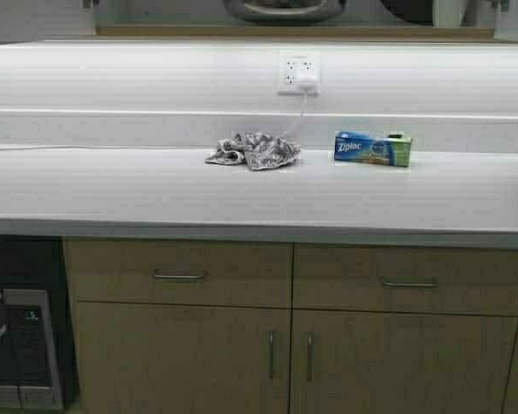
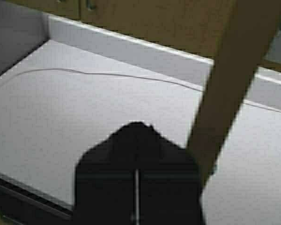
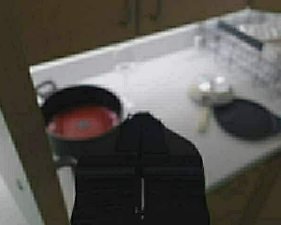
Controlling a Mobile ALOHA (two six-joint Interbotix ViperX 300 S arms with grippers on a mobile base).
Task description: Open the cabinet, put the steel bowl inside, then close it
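- The left gripper [image 2: 136, 187] shows in its wrist view as a dark block with its two fingers pressed together along a thin centre seam, pinching nothing; it hangs above the white countertop [image 2: 84, 122], just beside the edge of an open tan wood-look cabinet door [image 2: 234, 75].
- The right gripper [image 3: 140, 187] looks the same in its own view: fingers pressed together, nothing between them, with the edge of another tan door [image 3: 18, 131] close alongside.
- Neither arm appears in the high view.
- The wide, shiny stainless-steel bowl [image 1: 285, 9] sits at the very top of the high view, only its lower curve visible, seemingly resting on the bottom shelf of the wall-hung cabinet [image 1: 285, 31].
- Judged from that, the bowl seems to be placed already and the doors remain to be shut.
- The bowl would probably handle as light, rigid and slippery; its flared rim is the likeliest place for a pinch.
- The doors are stiff flat panels; pushing on the face or free edge should swing them closed.
- Beneath the right gripper stands a dark grey pot with a red inside [image 3: 82, 123].
- On the counter lie a crumpled grey patterned cloth [image 1: 255, 150] and a blue-and-green Ziploc box [image 1: 372, 148].
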